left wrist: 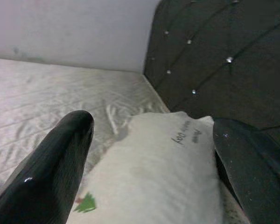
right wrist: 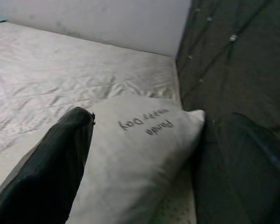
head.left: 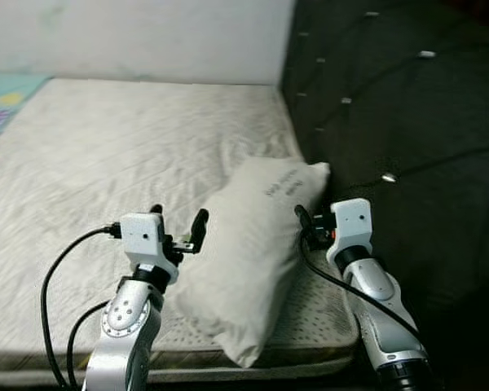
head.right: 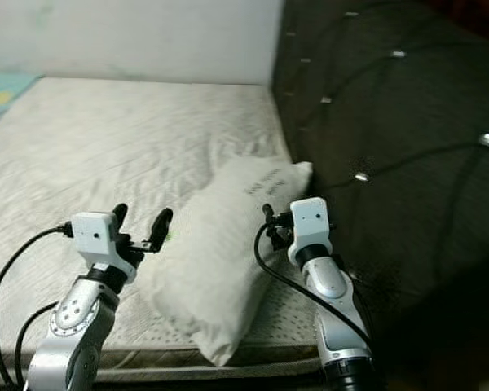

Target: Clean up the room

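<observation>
Text on the pillow (head.left: 253, 252) is too tiny to read from the head cam. The bed (head.left: 106, 163) runs off the left edge, and one right claw (head.left: 306, 225) finger shows to the left of its wrist block.

Quilted mattress (head.left: 130, 147), white pillow (head.left: 253, 244) on it

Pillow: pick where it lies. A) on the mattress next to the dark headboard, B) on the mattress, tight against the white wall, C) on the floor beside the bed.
A: the pillow rests on the mattress, its printed end by the tufted headboard.
</observation>
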### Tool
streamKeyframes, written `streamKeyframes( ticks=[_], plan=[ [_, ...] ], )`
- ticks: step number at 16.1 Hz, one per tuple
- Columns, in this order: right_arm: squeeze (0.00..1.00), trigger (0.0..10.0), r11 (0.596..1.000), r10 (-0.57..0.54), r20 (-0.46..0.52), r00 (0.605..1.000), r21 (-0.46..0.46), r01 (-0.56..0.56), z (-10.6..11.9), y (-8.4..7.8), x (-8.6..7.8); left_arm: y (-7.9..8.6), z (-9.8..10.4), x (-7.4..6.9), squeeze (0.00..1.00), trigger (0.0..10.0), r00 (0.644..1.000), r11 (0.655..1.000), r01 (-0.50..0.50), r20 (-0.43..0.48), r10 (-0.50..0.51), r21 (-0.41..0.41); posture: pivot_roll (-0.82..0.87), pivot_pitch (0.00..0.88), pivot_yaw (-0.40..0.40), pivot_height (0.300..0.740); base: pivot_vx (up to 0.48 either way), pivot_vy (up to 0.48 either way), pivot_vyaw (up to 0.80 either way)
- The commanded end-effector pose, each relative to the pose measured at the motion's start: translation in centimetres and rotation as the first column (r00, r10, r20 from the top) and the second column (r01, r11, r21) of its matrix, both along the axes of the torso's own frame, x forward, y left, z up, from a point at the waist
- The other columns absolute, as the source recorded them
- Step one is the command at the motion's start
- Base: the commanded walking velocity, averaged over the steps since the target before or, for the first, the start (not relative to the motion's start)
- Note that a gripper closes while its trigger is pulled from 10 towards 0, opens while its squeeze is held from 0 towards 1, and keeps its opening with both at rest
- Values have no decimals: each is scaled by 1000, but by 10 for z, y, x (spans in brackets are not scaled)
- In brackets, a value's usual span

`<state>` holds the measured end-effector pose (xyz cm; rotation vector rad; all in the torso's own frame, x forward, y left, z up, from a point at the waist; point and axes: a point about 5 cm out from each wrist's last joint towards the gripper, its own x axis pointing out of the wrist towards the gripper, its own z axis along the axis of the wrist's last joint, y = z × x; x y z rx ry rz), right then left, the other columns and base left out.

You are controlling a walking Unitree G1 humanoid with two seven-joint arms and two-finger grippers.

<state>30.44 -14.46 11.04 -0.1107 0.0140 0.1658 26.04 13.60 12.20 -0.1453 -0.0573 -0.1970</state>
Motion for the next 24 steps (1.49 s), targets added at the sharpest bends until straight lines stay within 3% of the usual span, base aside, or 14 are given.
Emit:
streamKeyframes(
  ticks=[1, 6, 9, 12, 16, 18, 21, 24],
  plan=[
    [0, 10000, 1000, -3, 21, 1000, 17, 2, 6, -1, 2, 0, 2, 1, 0, 10000, 1000, 1000, -5, 3, 5, 9, 15, 15, -24, 740, 0, 0, 0],
    [0, 10000, 999, 30, 29, 999, 34, -31, 8, 7, 1, 8, 3, -2, 0, 10000, 999, 999, -47, 7, 47, 6, 14, 21, -20, 740, 0, 0, 0],
    [0, 10000, 996, 79, 26, 997, 49, -80, 10, 5, -5, 20, 7, -10, 0, 10000, 996, 996, -86, 14, 85, 25, 14, 61, -24, 740, 0, 0, 0],
    [0, 10000, 999, 40, 8, 999, -17, -40, 5, -18, -18, 60, 6, -40, 0, 10000, 964, 961, -266, -3, 267, 78, 24, 103, -32, 740, 0, 0, 0],
    [0, 10000, 993, -57, 16, 998, -99, 59, 8, -53, -19, 89, -3, -72, 0, 10000, 922, 917, -373, -54, 383, 143, 51, 97, -40, 740, 0, 0, 0],
    [0, 10000, 992, -84, 10, 996, -92, 84, 8, -57, -17, 83, 0, -60, 0, 10000, 926, 921, -369, -36, 376, 129, 42, 80, -41, 740, 0, 0, -250],
    [0, 10000, 994, -82, 22, 996, -72, 83, 10, -50, -16, 76, -1, -53, 0, 10000, 934, 931, -350, -37, 355, 107, 28, 68, -40, 740, 0, 0, -700],
    [0, 10000, 990, -127, 44, 991, -58, 129, 14, -56, -19, 75, -2, -51, 0, 10000, 938, 936, -338, -47, 344, 100, 11, 53, -23, 740, 0, 0, -267]
  ],
)
